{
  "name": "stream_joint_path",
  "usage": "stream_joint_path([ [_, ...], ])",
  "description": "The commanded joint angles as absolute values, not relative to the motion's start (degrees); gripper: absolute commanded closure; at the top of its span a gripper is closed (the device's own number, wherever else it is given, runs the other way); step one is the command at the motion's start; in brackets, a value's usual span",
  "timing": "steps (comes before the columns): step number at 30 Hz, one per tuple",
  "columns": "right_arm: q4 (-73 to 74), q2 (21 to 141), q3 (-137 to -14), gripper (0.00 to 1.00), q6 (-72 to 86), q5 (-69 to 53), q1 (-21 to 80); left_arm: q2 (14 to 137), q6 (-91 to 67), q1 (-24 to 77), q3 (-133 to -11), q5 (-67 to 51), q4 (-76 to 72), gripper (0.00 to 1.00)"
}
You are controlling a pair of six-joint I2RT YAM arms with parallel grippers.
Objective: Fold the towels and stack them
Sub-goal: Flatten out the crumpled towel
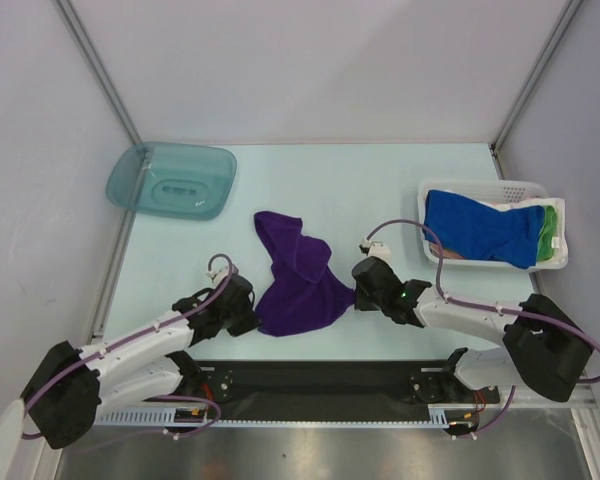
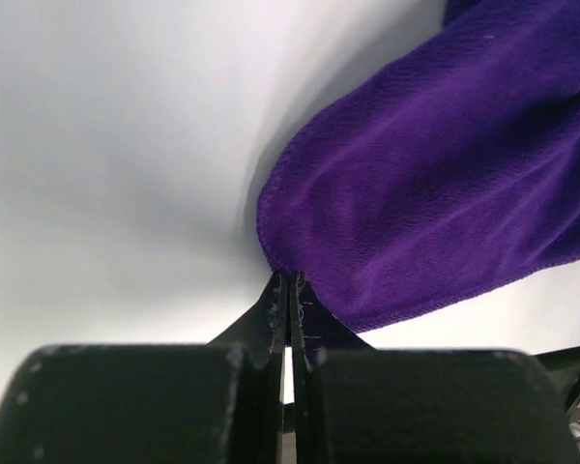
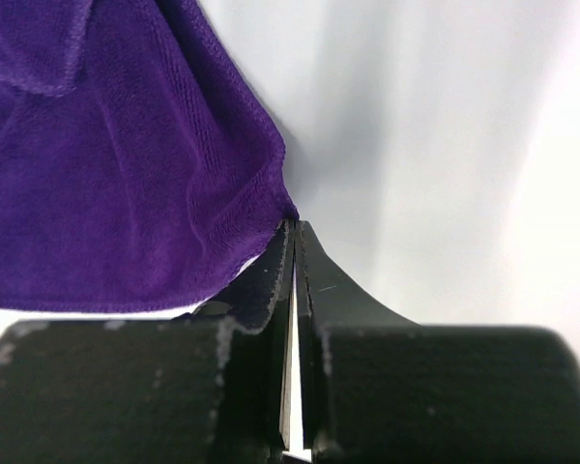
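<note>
The dark purple towel [image 1: 298, 275] is plain deep violet with no print. Up close, its nap catches a lighter sheen along the folds. The royal blue towel [image 1: 480, 235] is solid blue, and the green towel [image 1: 551, 228] is a bright plain green. The slotted basket [image 1: 495, 187] is white, the tub [image 1: 170, 180] a translucent teal, and the table [image 1: 400, 175] a pale mint. The 2 arms, the left arm [image 1: 140, 350] and the right arm [image 1: 470, 312], are white with black joints and purple cables [image 1: 405, 224]. The left gripper [image 2: 288, 280] and right gripper [image 3: 295, 227] have black fingers flecked with pale scuffs.
</note>
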State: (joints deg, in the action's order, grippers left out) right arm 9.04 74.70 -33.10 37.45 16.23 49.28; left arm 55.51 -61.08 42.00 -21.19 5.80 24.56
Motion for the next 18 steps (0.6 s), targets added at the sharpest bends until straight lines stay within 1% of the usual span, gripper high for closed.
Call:
stream_joint_path([
  [1, 11.9, 70.5, -35.4, 1.00, 36.5, 17.9, 48.8, 54.6, -56.0, 42.0, -25.7, 5.7, 23.2, 1.00],
  [4, 14.9, 66.5, -38.8, 1.00, 34.9, 19.0, 48.3, 54.8, -50.3, 42.0, -32.4, 7.6, 25.7, 1.00],
  [8, 16.7, 62.7, -45.2, 1.00, 31.6, 19.9, 45.6, 56.2, -42.9, 42.0, -45.4, 12.2, 29.1, 1.00],
  [9, 17.0, 62.6, -48.7, 1.00, 29.8, 19.8, 45.1, 56.9, -40.7, 42.0, -49.5, 13.7, 28.7, 1.00],
  [10, 17.2, 62.7, -51.2, 1.00, 28.8, 19.8, 44.4, 57.4, -40.7, 42.0, -49.6, 13.7, 28.2, 1.00],
  [11, 17.7, 63.1, -53.6, 1.00, 28.0, 19.9, 43.8, 58.2, -38.8, 41.9, -54.2, 15.4, 28.3, 1.00],
  [12, 17.9, 63.5, -58.6, 1.00, 27.0, 20.1, 42.7, 58.9, -37.6, 41.9, -56.8, 16.3, 28.4, 1.00],
  [13, 17.9, 64.2, -60.8, 1.00, 25.1, 20.4, 42.2, 60.5, -36.5, 41.9, -59.3, 17.5, 28.5, 1.00],
  [14, 17.8, 64.5, -62.9, 1.00, 24.1, 20.2, 41.7, 61.0, -34.7, 41.9, -64.0, 20.7, 29.0, 1.00],
  [18, 17.5, 67.0, -73.7, 1.00, 20.1, 19.1, 39.4, 62.3, -30.7, 40.3, -71.5, 24.6, 26.9, 1.00],
])
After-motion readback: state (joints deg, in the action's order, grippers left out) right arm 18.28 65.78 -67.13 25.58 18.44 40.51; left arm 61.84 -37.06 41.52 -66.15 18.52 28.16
